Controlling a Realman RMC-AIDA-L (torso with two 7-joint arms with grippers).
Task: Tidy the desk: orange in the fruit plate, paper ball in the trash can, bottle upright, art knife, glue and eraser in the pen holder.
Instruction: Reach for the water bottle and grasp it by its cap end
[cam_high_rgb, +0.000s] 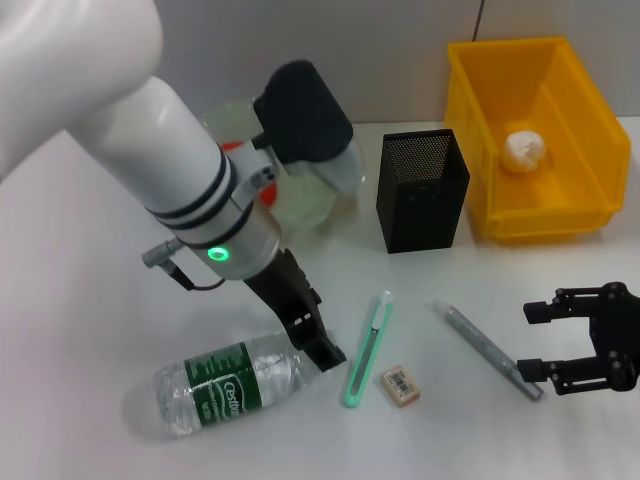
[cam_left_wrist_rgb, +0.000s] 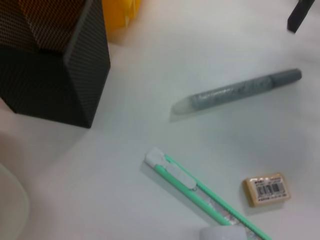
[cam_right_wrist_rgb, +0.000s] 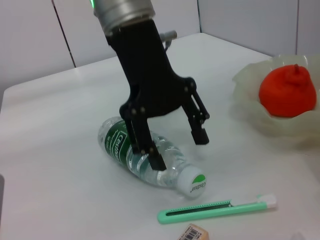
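The desk (cam_high_rgb: 80, 330) is white and holds everything in question. The trash can (cam_high_rgb: 560, 130) stands at the far right with the paper ball (cam_high_rgb: 524, 150) already inside. The fruit plate (cam_right_wrist_rgb: 260, 107) sits behind the left arm with the orange (cam_right_wrist_rgb: 287, 92) in it. The pen holder (cam_high_rgb: 422, 190) stands between plate and trash can, with nothing seen in it from these views.

The bottle (cam_high_rgb: 225, 385) lies on its side near the front edge, cap toward the art knife (cam_high_rgb: 367, 348). The left gripper (cam_right_wrist_rgb: 175, 142) hangs over the bottle's neck end, fingers spread wide, one finger close against the shoulder, the other clear of it. Nothing is grasped.

Risks, in my judgement: the bottle is round and smooth, so an off-centre closure may roll it or squirt it toward the art knife just beside the cap. Gripping at the neck may let the body swing when lifted.

The glue (cam_high_rgb: 490, 350) lies near the right gripper (cam_high_rgb: 555, 345), which rests released and idle. The eraser (cam_high_rgb: 400, 385) sits just beside the knife's lower end; a rolling bottle may shove it.
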